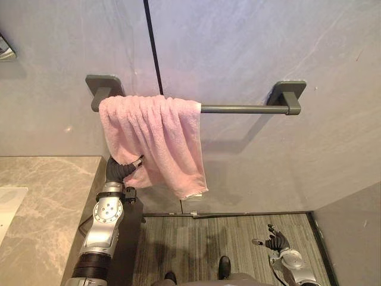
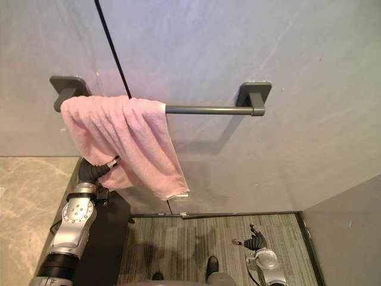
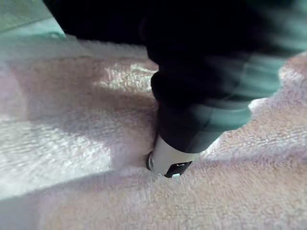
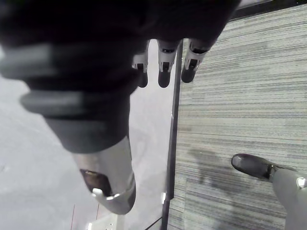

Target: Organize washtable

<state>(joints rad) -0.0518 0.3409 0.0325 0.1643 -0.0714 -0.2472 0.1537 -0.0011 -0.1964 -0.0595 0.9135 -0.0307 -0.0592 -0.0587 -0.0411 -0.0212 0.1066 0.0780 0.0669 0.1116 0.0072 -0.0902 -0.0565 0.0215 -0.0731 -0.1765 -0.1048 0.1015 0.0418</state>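
- A grey, stone-look wall (image 1: pixel 250 47) with a dark vertical seam takes up the upper frame; a beige veined counter (image 1: pixel 47 196) sits at lower left and a striped grey floor (image 1: pixel 202 244) runs along the bottom
- A dark matte towel bar (image 1: pixel 238 109), slim and round between two square mounts, crosses the middle of the frame
- The pink towel (image 1: pixel 155 137), thick looped terry, hangs bunched over the bar's left end, its lower corner dropping towards centre
- The left hand (image 1: pixel 121 170) reaches up at the towel's lower left edge; one silver fingertip (image 3: pixel 170 160) presses into the pile and the others are hidden by cloth, so whether it grips cannot be told
- The right hand (image 1: pixel 275 241) hangs at lower right, fingers loose and holding nothing
- The step in hand appears to be straightening the towel; the next move likely calls for spreading it rightwards along the bare bar so it hangs flat
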